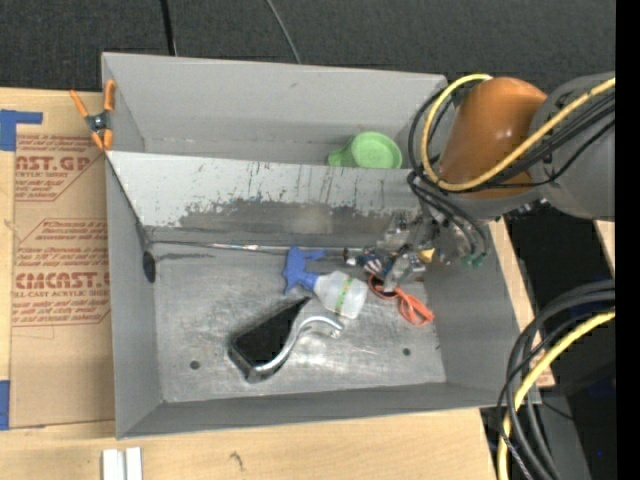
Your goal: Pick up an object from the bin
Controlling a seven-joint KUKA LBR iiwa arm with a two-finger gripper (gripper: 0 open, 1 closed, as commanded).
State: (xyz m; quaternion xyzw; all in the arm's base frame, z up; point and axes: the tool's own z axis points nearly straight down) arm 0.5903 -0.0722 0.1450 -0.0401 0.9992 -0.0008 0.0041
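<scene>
My gripper (408,248) hangs low at the right side of the bin, under the orange wrist cover. Just below it lies a small orange-red looped thing (414,308) with dark wire at its top. To the gripper's left lies a small white translucent bottle (338,293) with a green band. A blue plastic piece (300,266) touches the bottle's upper left. Whether anything is between the fingers is hidden.
A black pad with a curved silver handle (268,340) lies in the front middle. A green round cup-like thing (370,152) rests behind the divider wall. A thin metal rod (240,247) with a black tip runs leftward along the floor's back edge.
</scene>
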